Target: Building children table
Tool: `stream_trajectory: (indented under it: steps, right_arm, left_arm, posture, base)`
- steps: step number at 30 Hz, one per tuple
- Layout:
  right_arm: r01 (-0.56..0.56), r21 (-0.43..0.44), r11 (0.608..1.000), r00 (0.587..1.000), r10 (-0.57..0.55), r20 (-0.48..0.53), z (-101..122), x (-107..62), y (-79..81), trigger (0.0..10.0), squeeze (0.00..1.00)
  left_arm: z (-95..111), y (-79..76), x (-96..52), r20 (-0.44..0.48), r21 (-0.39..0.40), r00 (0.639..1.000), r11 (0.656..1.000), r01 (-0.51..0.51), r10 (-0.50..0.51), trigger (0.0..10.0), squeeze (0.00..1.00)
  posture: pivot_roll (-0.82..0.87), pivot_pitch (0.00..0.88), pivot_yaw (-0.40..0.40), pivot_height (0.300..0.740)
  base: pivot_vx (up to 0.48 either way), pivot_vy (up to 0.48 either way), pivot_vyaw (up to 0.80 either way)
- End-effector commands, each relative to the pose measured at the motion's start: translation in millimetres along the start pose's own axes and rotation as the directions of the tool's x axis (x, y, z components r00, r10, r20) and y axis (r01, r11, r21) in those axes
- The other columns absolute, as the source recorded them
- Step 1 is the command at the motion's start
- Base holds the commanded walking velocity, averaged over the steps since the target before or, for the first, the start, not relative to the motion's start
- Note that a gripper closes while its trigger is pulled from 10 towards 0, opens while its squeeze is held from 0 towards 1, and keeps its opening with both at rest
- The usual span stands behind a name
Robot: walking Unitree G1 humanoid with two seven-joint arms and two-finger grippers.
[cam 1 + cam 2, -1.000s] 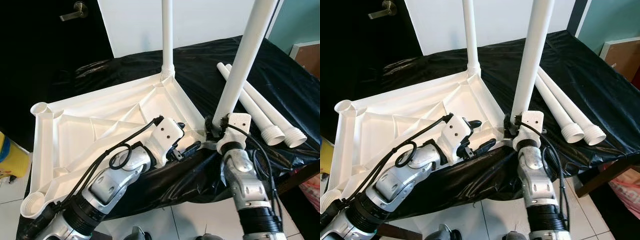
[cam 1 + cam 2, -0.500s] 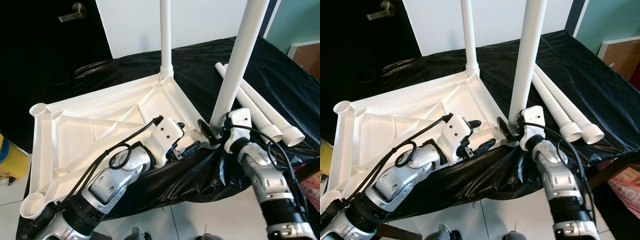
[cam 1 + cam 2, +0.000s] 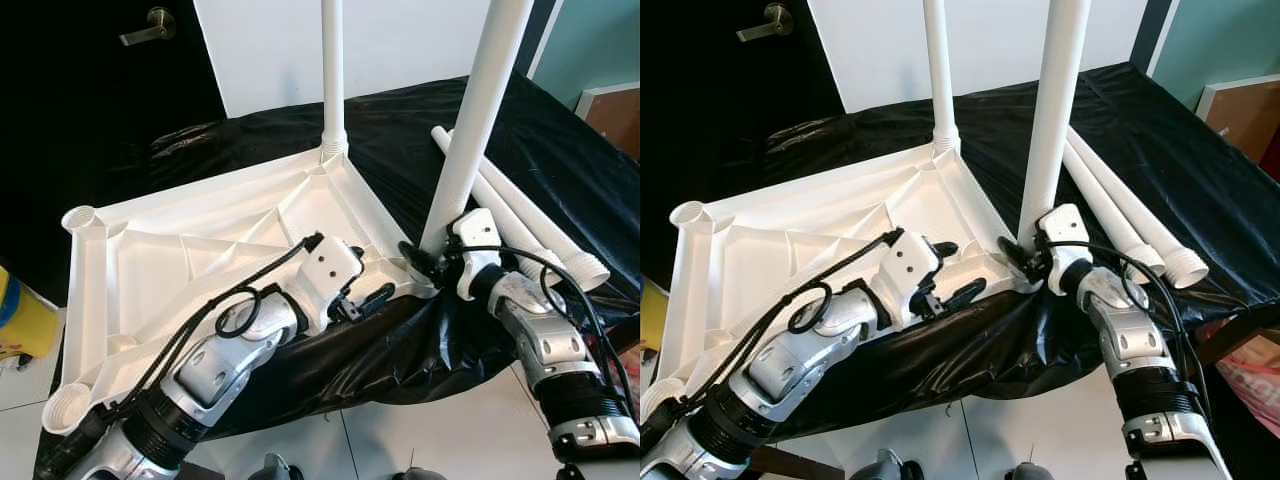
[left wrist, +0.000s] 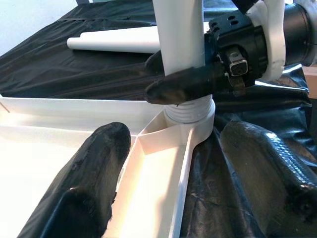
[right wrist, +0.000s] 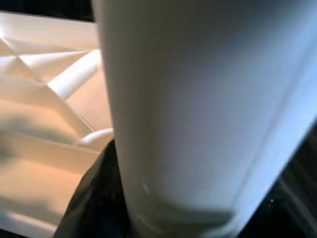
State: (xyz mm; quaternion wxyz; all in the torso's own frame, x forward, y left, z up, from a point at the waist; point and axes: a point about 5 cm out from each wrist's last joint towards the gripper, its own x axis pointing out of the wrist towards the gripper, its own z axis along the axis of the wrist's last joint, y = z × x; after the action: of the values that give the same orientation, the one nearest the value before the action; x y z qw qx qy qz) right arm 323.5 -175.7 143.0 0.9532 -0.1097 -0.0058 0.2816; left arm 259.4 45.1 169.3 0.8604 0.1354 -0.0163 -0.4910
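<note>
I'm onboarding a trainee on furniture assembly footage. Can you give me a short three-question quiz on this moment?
1. True or false: the right gripper is shut on the near table leg just above its corner socket.
2. How many loose legs lie on the black cloth? A) one B) two C) four
3. Fill in: the left gripper hovers open above the upturned ____, its fingers over the rim.

Key: 1 true; 2 B; 3 tabletop.
</note>
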Motion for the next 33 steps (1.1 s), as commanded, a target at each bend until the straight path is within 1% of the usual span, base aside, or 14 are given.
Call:
stream_trajectory:
  steps: [1, 5, 6, 7, 8, 17, 19, 20, 24, 25, 27, 28, 30, 33]
  right_arm:
    - [-0.013, -0.012, 1.000, 0.999, 0.012, -0.043, -7.2, -0.9, 0.3, 0.0, 0.00]
    - [-0.003, 0.002, 1.000, 0.998, 0.003, -0.057, -11.9, -2.4, -1.7, 0.0, 0.00]
    - [-0.003, 0.003, 1.000, 0.998, 0.003, -0.058, -12.3, -2.5, -1.9, 0.7, 0.00]
    - [-0.003, 0.003, 1.000, 0.998, 0.003, -0.058, -12.3, -2.5, -1.9, 0.7, 0.00]
    - [0.012, 0.009, 1.000, 0.998, -0.011, -0.061, -13.2, -2.6, -1.9, 10.0, 0.00]
    - [0.176, 0.062, 0.982, 0.982, -0.170, -0.088, -20.1, -1.2, 4.2, 10.0, 0.00]
    - [0.265, 0.102, 0.959, 0.962, -0.255, -0.102, -22.0, -0.7, 6.6, 10.0, 0.00]
    - [0.265, 0.102, 0.959, 0.962, -0.255, -0.102, -22.0, -0.7, 6.6, 10.0, 0.00]
    - [0.382, 0.170, 0.908, 0.923, -0.366, -0.117, -24.0, 1.1, 15.0, 10.0, 0.00]
    - [0.382, 0.170, 0.908, 0.923, -0.366, -0.117, -24.0, 1.1, 15.0, 10.0, 0.00]
    - [0.447, 0.193, 0.873, 0.894, -0.428, -0.135, -26.1, 1.3, 19.5, 10.0, 0.00]
    - [0.447, 0.193, 0.873, 0.894, -0.428, -0.135, -26.1, 1.3, 19.5, 10.0, 0.00]
    - [0.516, 0.212, 0.830, 0.856, -0.496, -0.146, -26.4, 1.8, 26.1, 10.0, 0.00]
    - [0.576, 0.215, 0.788, 0.817, -0.555, -0.155, -25.3, 2.3, 30.7, 10.0, 0.00]
  left_arm:
    - [-0.5, -10.2, -1.4, -0.005, 0.020, 0.983, 0.983, 0.183, -0.183, 10.0, 0.00]
    - [-1.4, -8.1, -1.0, -0.008, 0.020, 0.984, 0.984, 0.179, -0.179, 10.0, 0.00]
    - [-1.5, -7.9, -1.0, -0.008, 0.020, 0.984, 0.984, 0.179, -0.179, 10.0, 0.00]
    - [-1.5, -7.9, -1.0, -0.008, 0.020, 0.984, 0.984, 0.179, -0.179, 10.0, 0.00]
    - [-2.8, -7.0, -1.0, -0.012, 0.019, 0.985, 0.985, 0.173, -0.173, 10.0, 0.00]
    - [-14.3, 8.2, -3.5, -0.062, 0.009, 0.995, 0.997, 0.076, -0.075, 10.0, 0.00]
    - [-15.7, 12.8, -5.1, -0.072, 0.010, 0.996, 0.999, 0.053, -0.052, 10.0, 0.00]
    - [-15.7, 12.8, -5.1, -0.072, 0.010, 0.996, 0.999, 0.053, -0.052, 10.0, 0.00]
    - [-18.6, 22.7, -7.3, -0.092, 0.015, 0.996, 1.000, -0.005, 0.006, 10.0, 0.00]
    - [-18.6, 22.7, -7.3, -0.092, 0.015, 0.996, 1.000, -0.005, 0.006, 10.0, 0.00]
    - [-19.7, 28.9, -7.0, -0.101, 0.008, 0.994, 0.999, -0.044, 0.044, 10.0, 0.00]
    - [-19.7, 28.9, -7.0, -0.101, 0.008, 0.994, 0.999, -0.044, 0.044, 10.0, 0.00]
    - [-21.7, 37.0, -7.7, -0.113, -0.004, 0.989, 0.996, -0.093, 0.092, 10.0, 0.00]
    - [-23.9, 43.5, -9.3, -0.125, -0.013, 0.984, 0.991, -0.130, 0.127, 10.0, 0.00]
  posture:
    - [-0.09, 0.061, 0.074, 0.740]
    - [-0.09, 0.063, 0.078, 0.740]
    - [-0.09, 0.063, 0.078, 0.740]
    - [-0.09, 0.063, 0.078, 0.740]
    - [-0.09, 0.066, 0.081, 0.740]
    - [-0.09, 0.075, 0.077, 0.740]
    - [-0.09, 0.077, 0.076, 0.740]
    - [-0.09, 0.077, 0.076, 0.740]
    - [-0.09, 0.080, 0.080, 0.740]
    - [-0.09, 0.080, 0.080, 0.740]
    - [-0.08, 0.080, 0.080, 0.740]
    - [-0.08, 0.080, 0.080, 0.740]
    - [-0.08, 0.084, 0.082, 0.740]
    - [-0.08, 0.085, 0.080, 0.740]
  base:
    - [0.000, 0.000, 0.00]
    - [0.000, 0.000, 0.00]
    - [0.000, 0.000, 0.00]
    - [0.000, 0.000, 0.00]
    - [0.000, 0.000, 0.00]
    - [0.000, 0.000, 0.00]
    - [0.000, 0.000, 0.00]
    - [0.000, 0.000, 0.00]
    - [0.000, 0.000, 0.00]
    - [0.000, 0.000, 0.00]
    - [0.000, 0.000, 0.00]
    - [0.000, 0.000, 0.00]
    - [0.000, 0.000, 0.00]
    - [0.000, 0.000, 0.00]
